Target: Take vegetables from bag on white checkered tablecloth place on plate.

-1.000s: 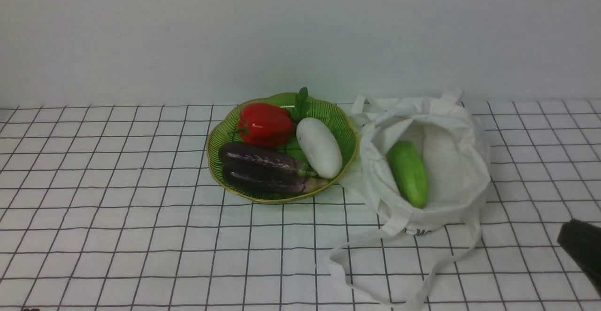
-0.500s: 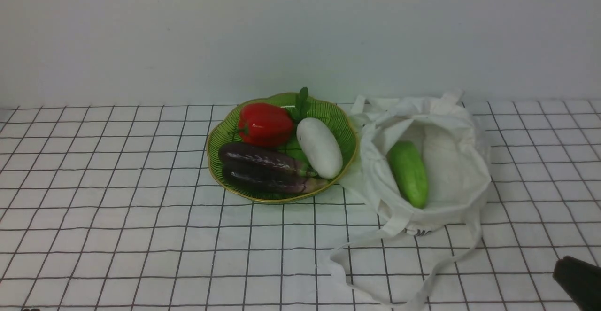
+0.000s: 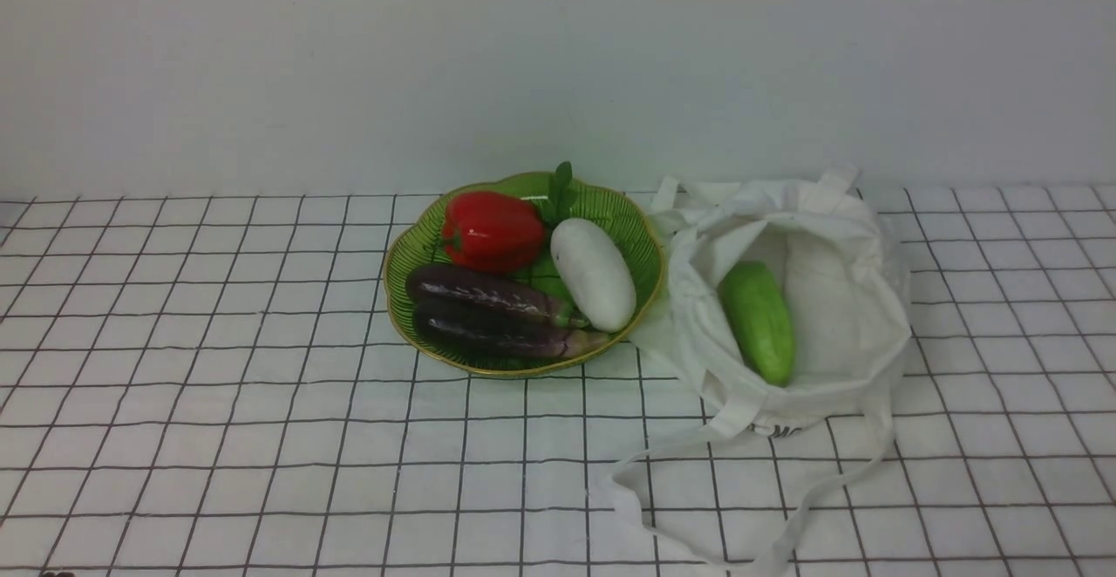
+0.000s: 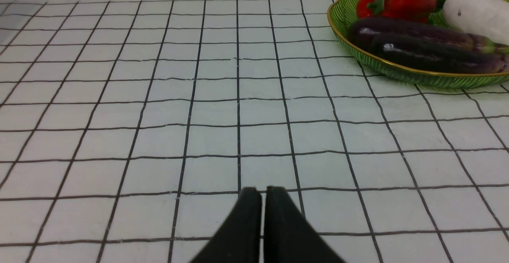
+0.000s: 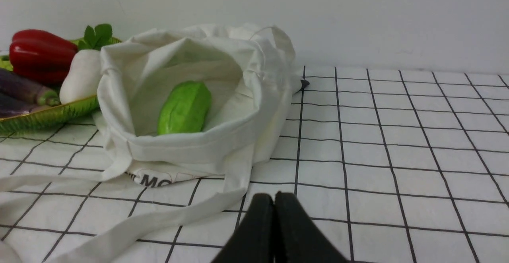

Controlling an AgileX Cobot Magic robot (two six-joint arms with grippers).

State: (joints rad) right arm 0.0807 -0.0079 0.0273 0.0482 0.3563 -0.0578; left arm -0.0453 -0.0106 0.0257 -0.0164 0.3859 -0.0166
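The green leaf plate [image 3: 418,250] holds two dark purple eggplants [image 3: 488,294], a red pepper [image 3: 493,228] and a white gourd [image 3: 595,274]. The white bag [image 3: 837,342] lies open to its right with a light-green gourd [image 3: 757,320] inside; the gourd also shows in the right wrist view [image 5: 185,108]. Neither gripper shows in the front view. My left gripper [image 4: 262,193] is shut and empty, low over the tablecloth [image 3: 218,437], well short of the plate [image 4: 397,72]. My right gripper [image 5: 274,199] is shut and empty, just in front of the bag [image 5: 191,155].
The bag's long strap handles [image 3: 663,464] trail over the cloth toward me, and one strap [image 5: 167,215] lies close to my right gripper. A plain wall [image 3: 558,63] closes the back of the table.
My right gripper was at the lower right of the front view, sank lower, and has now left that view. The vegetables, plate and bag have not moved.
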